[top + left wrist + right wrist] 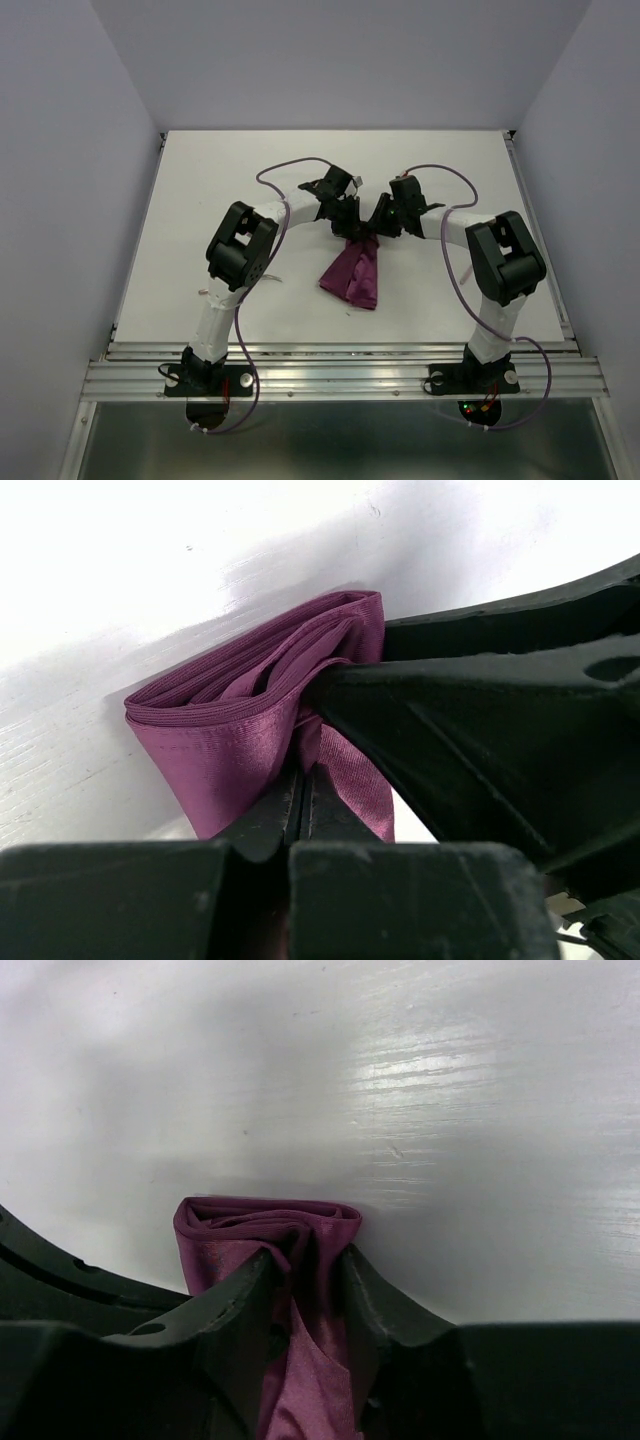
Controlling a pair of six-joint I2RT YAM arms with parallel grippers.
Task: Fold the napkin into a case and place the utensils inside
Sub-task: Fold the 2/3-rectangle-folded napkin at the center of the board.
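Observation:
The burgundy-purple napkin [352, 275] lies bunched and folded in the middle of the white table [200, 200], its far end lifted between both grippers. My left gripper [347, 225] is shut on a fold of the napkin [235, 735], with its fingertips [303, 780] pinching the cloth. My right gripper [377, 226] is closing on the same bunched end [265, 1222], with cloth filling the gap between its fingers [305, 1285]. The two grippers sit right against each other. The right gripper's black body [500, 730] fills the right side of the left wrist view. No finished case shows. The utensils are partly in view beside the arms.
Purple cables [290, 165] loop over the table behind each arm. The table ends at a raised rail on the right [540, 230] and an aluminium rail at the front [340, 365]. Grey walls close in the back and sides.

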